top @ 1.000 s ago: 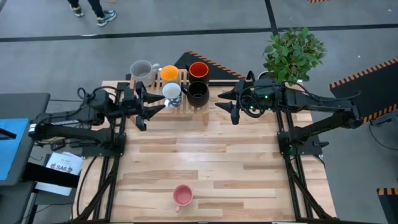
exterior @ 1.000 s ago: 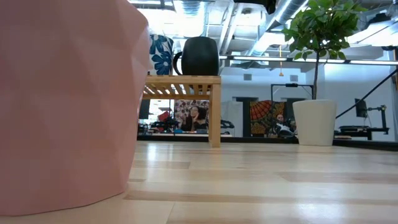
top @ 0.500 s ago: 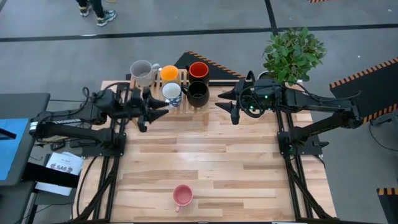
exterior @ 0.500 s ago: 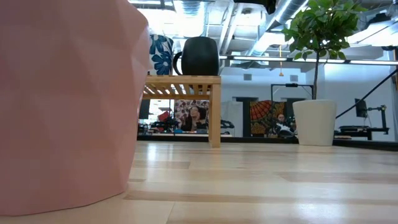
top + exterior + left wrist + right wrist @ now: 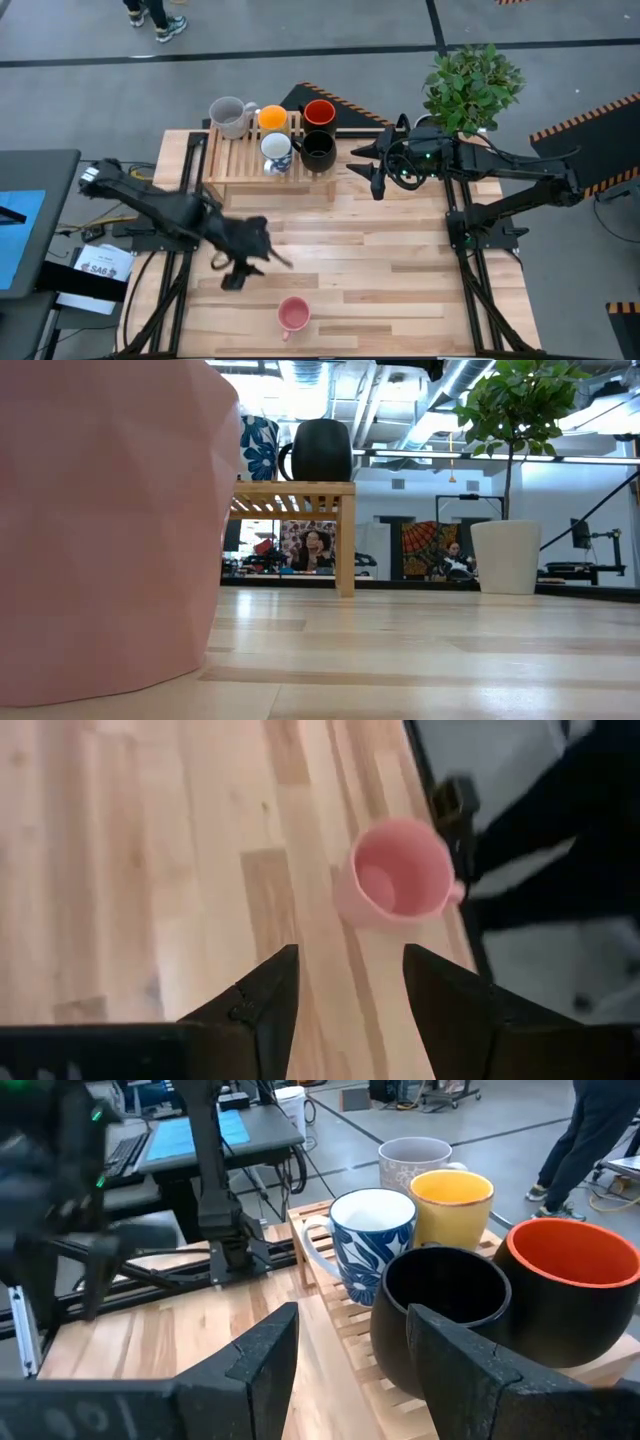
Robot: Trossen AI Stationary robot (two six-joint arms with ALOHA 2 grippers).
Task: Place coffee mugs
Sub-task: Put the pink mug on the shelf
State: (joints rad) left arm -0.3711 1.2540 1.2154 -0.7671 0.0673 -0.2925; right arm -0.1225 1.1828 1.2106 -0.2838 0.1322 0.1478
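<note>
Swinging away from the rack, the left gripper now hangs near the pink mug, which sits alone at the front of the surface. Its fingers are open and hold nothing. Five other mugs sit on the wooden rack. The right gripper waits beside the black mug, fingers open and empty.

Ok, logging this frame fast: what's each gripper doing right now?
Left gripper: open, empty, over the table short of the pink mug.
Right gripper: open, empty, waiting by the black mug on the wooden rack.
</note>
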